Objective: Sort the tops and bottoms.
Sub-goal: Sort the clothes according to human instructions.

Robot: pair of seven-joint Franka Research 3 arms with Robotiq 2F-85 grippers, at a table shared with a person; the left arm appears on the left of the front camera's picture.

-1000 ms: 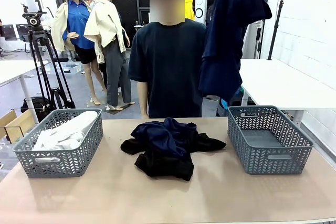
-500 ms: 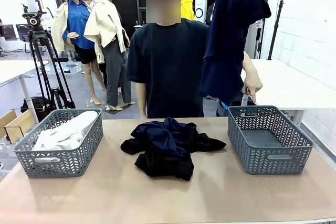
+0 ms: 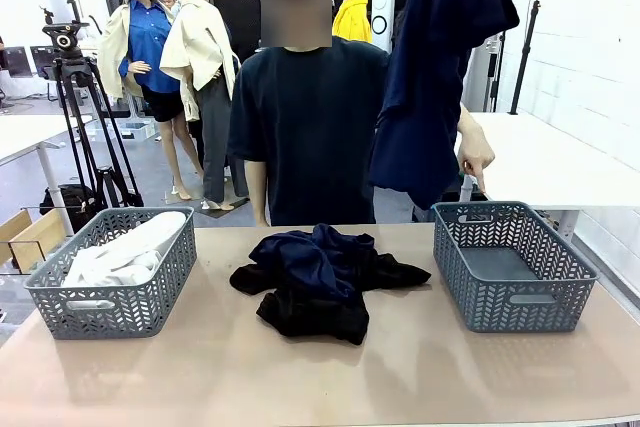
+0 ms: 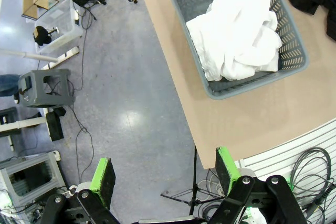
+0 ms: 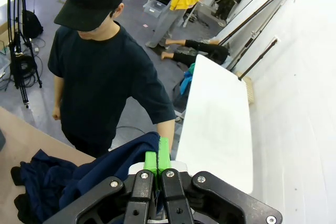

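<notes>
- Right gripper (image 5: 156, 162): green pads pressed together, pinching the navy garment (image 3: 435, 77) by its top. The cloth hangs full length beneath it, clear of the table (image 3: 300, 377).
- Right basket (image 3: 520, 312) sits below the right gripper and a little to its right in the front view. Nothing is in it, and the garment's hem hangs above its far left corner.
- Person's hand (image 3: 475, 157) is just beside the hanging cloth, above the basket's far rim. I cannot tell whether it touches the cloth.
- Dark pile (image 3: 320, 282) lies low and to the left of the right gripper, on the table between the two baskets. It looks like navy cloth over black.
- White tops (image 4: 239, 35) fill the left basket (image 3: 110, 312), just ahead of the left gripper (image 4: 160, 174). That gripper's jaws stand wide with nothing between them, over the floor off the table's left edge.
- Progress, as judged: the tops look sorted. No bottoms are binned yet; one is in the air and the pile is waiting.
- Room: there is open air straight down to the right basket. Its rim could snag a trailing hem, and the person's hand crowds the far side. The near strip of the table is bare.
</notes>
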